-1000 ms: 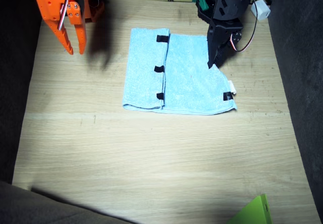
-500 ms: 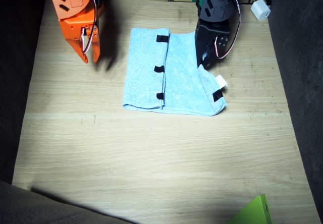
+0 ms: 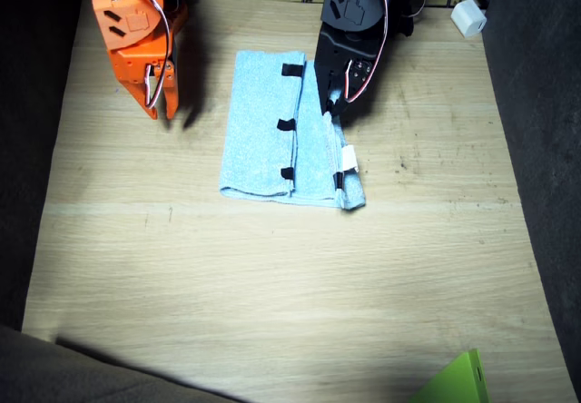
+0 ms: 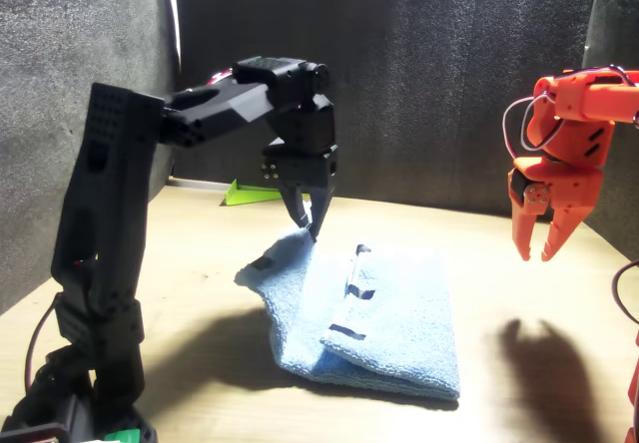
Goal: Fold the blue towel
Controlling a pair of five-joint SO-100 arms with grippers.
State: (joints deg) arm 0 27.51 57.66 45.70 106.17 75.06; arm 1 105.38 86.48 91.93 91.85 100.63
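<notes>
Gripping: the left arm's black jaws (image 3: pixel 334 105) are pinched on a raised edge of the blue towel (image 3: pixel 272 140), lifting that edge off the counter (image 3: pixel 272 285); the front view shows the same pinch (image 4: pixel 311 225).
Towel place: towards the far middle of the wooden counter, mostly flat, folded into a narrow upright strip.
Towel details: black tape marks (image 3: pixel 287 124) run in a line down its middle; a small white tag (image 3: pixel 349 158) shows on the lifted edge.
Lifted part: the towel side nearest the left arm stands up and curls inward over the flat layers.
Right arm: orange, its jaws (image 3: pixel 156 105) hang above bare counter beside the towel, slightly parted and holding nothing; in the front view (image 4: pixel 535 246) they hang clear of the cloth.
Corner item: a green object (image 3: pixel 458 380) at the near counter edge.
</notes>
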